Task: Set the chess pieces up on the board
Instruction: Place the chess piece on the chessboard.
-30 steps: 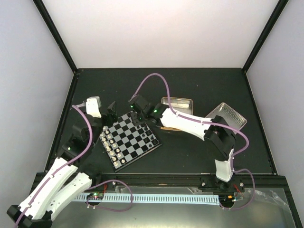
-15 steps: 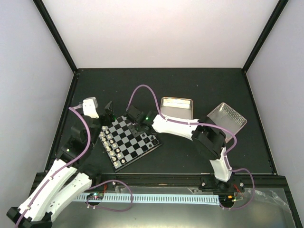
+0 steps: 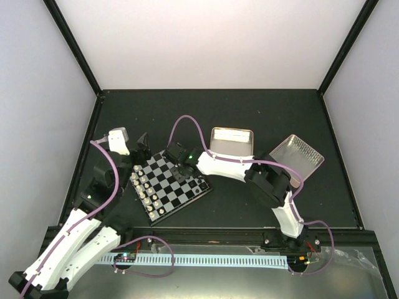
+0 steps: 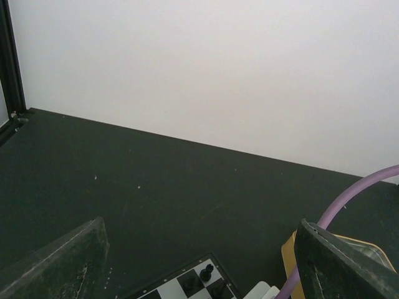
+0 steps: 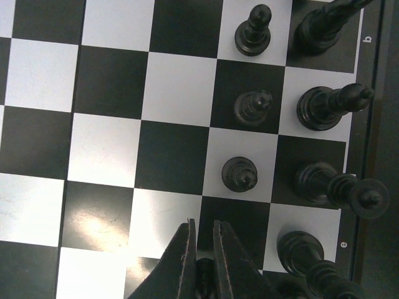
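right pincer (image 5: 203, 249): clenched, apparently pinching a black pawn (image 5: 202, 276) low over board (image 5: 106, 149)
left pincer (image 4: 199, 255): released, beside board's far corner
chess pieces (image 5: 248, 107): two rows at board edge
handling: tiny, light, tippy; pinch at head, upright

chess pieces (image 5: 240, 173) crowd one board (image 5: 106, 149) edge; middle squares lie open.

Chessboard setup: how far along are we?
Done: cream-white pieces line two rows on the small checkered chessboard; at least three black pawns and four taller black pieces stand along the opposite edge. In hand: right pincer shut on another small black piece, over the pawn row. Left: the rest of the black side.
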Controlling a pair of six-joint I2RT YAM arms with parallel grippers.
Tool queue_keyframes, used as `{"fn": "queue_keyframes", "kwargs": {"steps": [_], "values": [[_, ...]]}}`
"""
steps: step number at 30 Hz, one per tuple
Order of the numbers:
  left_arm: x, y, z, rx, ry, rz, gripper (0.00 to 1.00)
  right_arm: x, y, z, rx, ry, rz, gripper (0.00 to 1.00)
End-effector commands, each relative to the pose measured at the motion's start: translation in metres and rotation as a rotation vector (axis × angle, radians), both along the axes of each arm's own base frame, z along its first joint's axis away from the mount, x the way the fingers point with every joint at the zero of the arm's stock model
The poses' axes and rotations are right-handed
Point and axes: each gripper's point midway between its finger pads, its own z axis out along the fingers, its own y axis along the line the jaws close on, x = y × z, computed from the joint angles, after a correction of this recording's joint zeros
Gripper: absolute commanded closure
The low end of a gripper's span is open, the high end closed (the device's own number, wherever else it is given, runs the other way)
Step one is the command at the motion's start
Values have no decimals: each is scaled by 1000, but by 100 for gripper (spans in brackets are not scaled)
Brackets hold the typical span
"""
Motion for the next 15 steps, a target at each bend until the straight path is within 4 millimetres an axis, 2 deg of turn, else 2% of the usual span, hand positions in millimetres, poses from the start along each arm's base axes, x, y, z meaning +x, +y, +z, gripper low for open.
{"fn": "queue_keyframes", "kwargs": {"steps": [1,15], "values": [[1,6,-3,5,7,27,16,5,2,-3,-23,-27,-5,95],[0,5,-5,10,14,25,16,17,3,-13,-53,-68,-36,92]]}}
